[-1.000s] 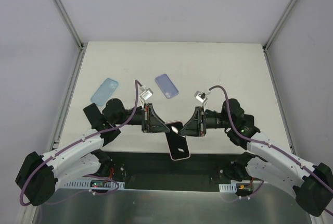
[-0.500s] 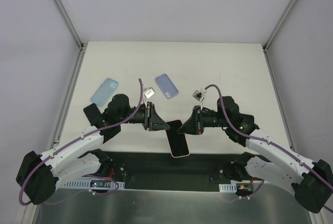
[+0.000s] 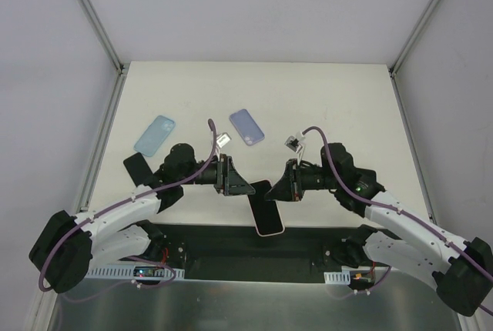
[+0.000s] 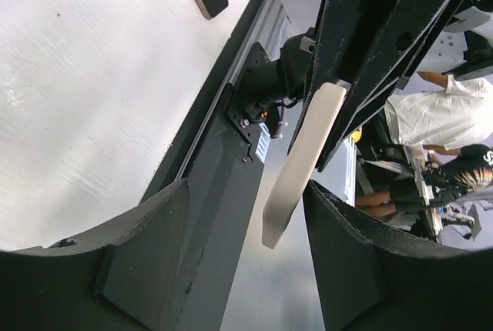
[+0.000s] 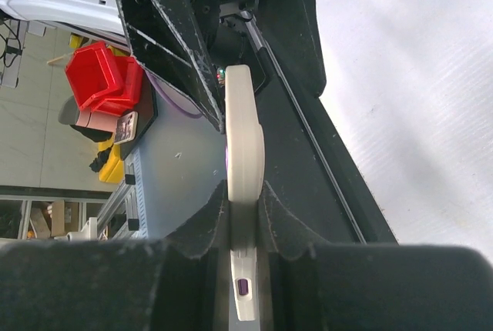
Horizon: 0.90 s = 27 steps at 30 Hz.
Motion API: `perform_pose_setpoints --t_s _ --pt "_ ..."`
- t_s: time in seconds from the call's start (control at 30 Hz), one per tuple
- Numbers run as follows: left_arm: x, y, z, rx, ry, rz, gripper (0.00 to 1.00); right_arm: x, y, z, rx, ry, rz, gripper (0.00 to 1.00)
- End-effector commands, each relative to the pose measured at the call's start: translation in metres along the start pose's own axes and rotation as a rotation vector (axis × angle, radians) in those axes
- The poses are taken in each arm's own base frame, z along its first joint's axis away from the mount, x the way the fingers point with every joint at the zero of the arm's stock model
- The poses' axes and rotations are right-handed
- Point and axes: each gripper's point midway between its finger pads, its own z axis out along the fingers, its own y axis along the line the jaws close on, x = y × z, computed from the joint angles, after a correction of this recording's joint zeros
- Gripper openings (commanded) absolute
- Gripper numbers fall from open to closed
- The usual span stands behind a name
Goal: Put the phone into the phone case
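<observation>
Jaws of the right gripper [image 3: 275, 190] pinch the upper end of the black-screened, pale-edged phone [image 3: 266, 214], held above the white table [image 3: 339, 115], long axis running 11 to 5 o'clock. Left gripper [image 3: 248, 188] stands wide, flanking it without touching. Lavender phone case [image 3: 246, 127] lies at 12 o'clock, pale blue case [image 3: 155, 134] at 10, nearer the left gripper.

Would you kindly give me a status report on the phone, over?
Left fingers open, clear of phone. Right fingers clamp phone, off the table. Blue case, lavender case lie beyond, nothing covering them.
</observation>
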Motion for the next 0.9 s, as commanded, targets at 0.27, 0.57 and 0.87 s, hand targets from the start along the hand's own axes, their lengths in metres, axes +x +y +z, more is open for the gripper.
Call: perform_pose_setpoints --t_s 0.27,0.57,0.87 --pt "-0.016 -0.021 0.008 0.132 -0.024 0.041 0.09 -0.025 0.032 0.001 -0.102 -0.038 -0.019 0.29" --pt "-0.024 0.001 0.008 -0.017 -0.079 0.003 0.0 -0.019 0.027 -0.003 -0.066 -0.039 0.007 0.41" --pt "-0.029 0.008 0.01 -0.078 -0.077 -0.041 0.0 -0.022 0.013 -0.002 0.009 -0.041 -0.033 0.04"
